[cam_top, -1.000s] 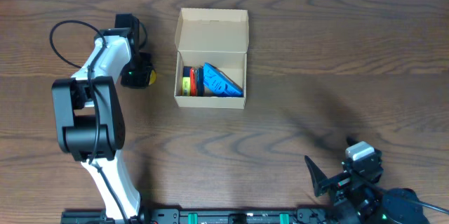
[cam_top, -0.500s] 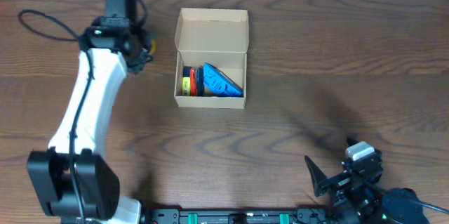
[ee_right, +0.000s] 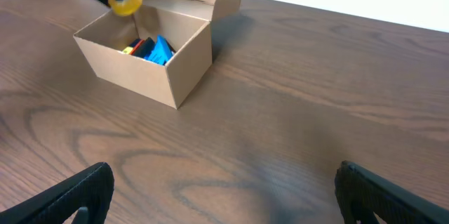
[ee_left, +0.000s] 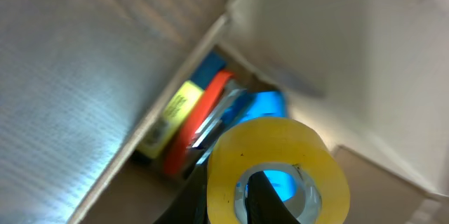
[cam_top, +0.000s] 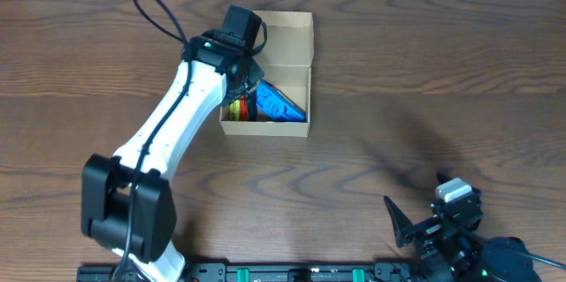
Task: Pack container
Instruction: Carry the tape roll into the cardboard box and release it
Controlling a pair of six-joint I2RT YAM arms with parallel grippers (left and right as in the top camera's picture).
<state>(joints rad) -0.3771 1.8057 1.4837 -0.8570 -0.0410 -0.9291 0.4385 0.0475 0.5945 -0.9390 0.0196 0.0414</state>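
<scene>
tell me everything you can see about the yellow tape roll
The yellow tape roll is a small ring of glossy yellow tape with a greyish inner ring and an open centre. The left pincer holds it, one dark finger through the hole and one outside the rim. It hangs in the air over the open container, above the coloured items inside, apparently touching only the pincer.
</scene>
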